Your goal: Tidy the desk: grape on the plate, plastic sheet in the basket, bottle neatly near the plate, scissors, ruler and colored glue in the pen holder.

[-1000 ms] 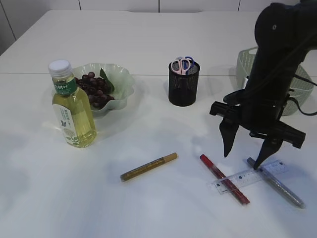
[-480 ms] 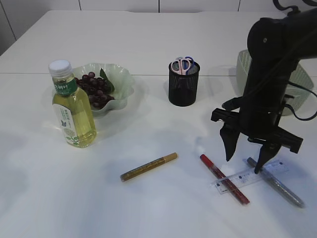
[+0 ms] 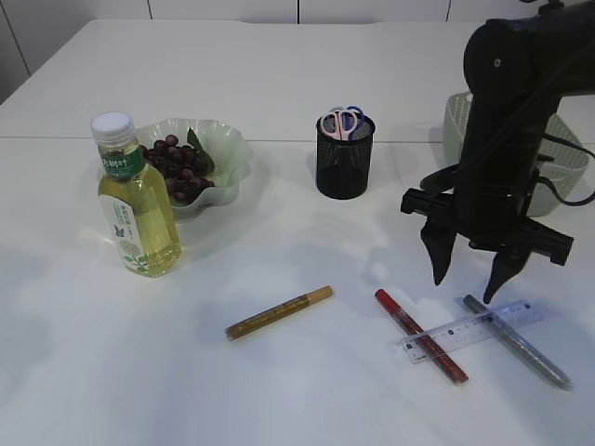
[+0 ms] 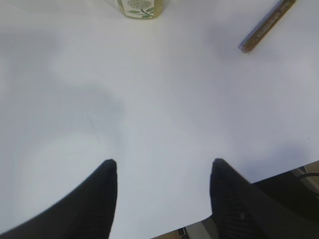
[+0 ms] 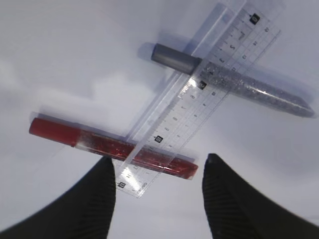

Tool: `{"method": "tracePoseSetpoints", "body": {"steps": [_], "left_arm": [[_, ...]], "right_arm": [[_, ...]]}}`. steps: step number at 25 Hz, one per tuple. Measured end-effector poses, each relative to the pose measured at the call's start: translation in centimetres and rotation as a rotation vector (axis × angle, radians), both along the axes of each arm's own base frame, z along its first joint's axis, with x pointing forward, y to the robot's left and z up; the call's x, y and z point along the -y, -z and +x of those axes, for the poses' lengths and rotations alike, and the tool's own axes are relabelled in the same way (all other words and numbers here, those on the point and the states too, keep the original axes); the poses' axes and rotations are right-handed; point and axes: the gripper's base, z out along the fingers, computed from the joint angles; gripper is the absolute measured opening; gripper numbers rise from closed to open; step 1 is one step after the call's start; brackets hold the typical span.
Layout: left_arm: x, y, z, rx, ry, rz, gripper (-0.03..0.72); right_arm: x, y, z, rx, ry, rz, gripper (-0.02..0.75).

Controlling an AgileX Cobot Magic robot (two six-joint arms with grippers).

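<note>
On the right side of the desk (image 3: 297, 74), the right pincer (image 3: 472, 275) is hanging with its fingers spread apart and gripping nothing, just above the clear ruler (image 3: 472, 329). The ruler is lying across a red glue pen (image 3: 420, 335) and a silver glue pen (image 3: 518, 341), touching both. A gold glue pen (image 3: 279, 312) is lying alone near the middle, well apart from them. The scissors (image 3: 342, 120) are standing in the black pen holder (image 3: 344, 165) further back. The grape bunch (image 3: 177, 167) is sitting on the green plate (image 3: 232, 158) at far left, with the bottle (image 3: 137, 200) standing upright just in front of it. The basket (image 3: 567, 158) is sitting at far right behind the arm. The left pincer (image 4: 162, 199) is hovering over bare desk, its fingers apart and gripping nothing.
</note>
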Motion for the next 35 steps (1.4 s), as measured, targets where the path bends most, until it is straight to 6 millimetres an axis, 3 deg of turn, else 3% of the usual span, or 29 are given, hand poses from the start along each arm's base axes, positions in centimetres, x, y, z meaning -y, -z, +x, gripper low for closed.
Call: {"method": "tracePoseSetpoints", "body": {"steps": [13,22,28,35], "left_arm": [[0.0,0.0,0.0,0.001,0.000,0.001,0.435],[0.0,0.0,0.0,0.001,0.000,0.001,0.435],[0.0,-0.1,0.0,0.003,0.000,-0.001,0.435],[0.0,-0.1,0.0,0.003,0.000,-0.001,0.435]], "right_arm": [[-0.1,-0.6,-0.5,0.004,-0.117,0.057,0.300],[3.4,-0.8,-5.1,-0.041,-0.037,0.062,0.288],[3.0,-0.4,-4.5,0.092,0.117,0.122,0.288],[3.5,-0.4,-4.8,0.045,0.337,0.047,0.288]]}}
